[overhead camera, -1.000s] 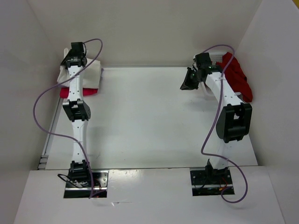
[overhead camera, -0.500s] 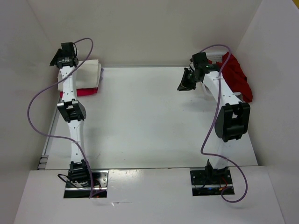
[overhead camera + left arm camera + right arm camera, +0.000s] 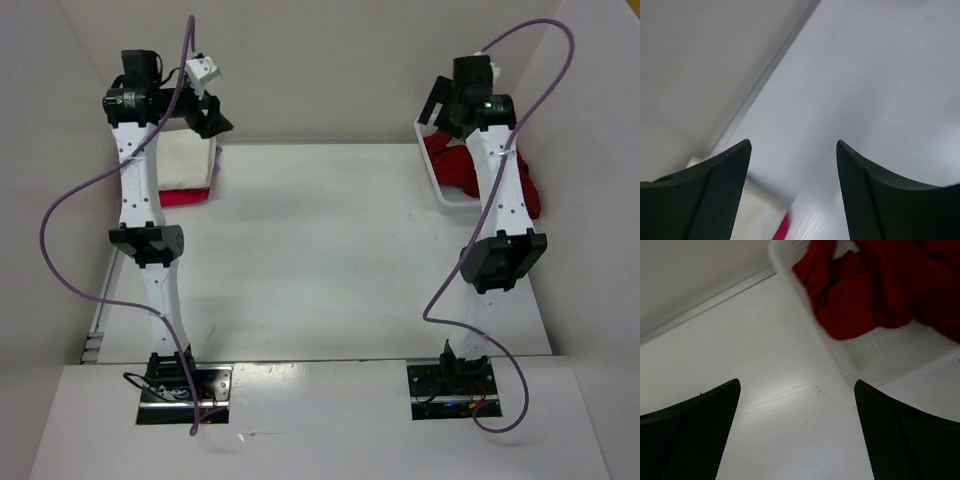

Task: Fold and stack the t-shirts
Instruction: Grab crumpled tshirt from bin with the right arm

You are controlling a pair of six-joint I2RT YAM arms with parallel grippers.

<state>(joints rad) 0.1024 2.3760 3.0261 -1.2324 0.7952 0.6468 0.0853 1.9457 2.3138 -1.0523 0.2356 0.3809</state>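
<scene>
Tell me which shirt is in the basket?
The dark red cloth t-shirt, crumpled in the white plastic lattice basket; the cream shirt lies on the pink shirt.

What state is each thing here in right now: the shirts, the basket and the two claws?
cream shirt: folded, lying on the pink one.
pink shirt: folded, under the cream one, edge showing.
dark red shirt: crumpled, in the basket.
basket: upright, holding that shirt.
left gripper: open, empty.
right gripper: open, empty.

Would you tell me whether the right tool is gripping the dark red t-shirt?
No, the right tool stands open with nothing between its fingers, while the dark red t-shirt lies in the white basket.
</scene>
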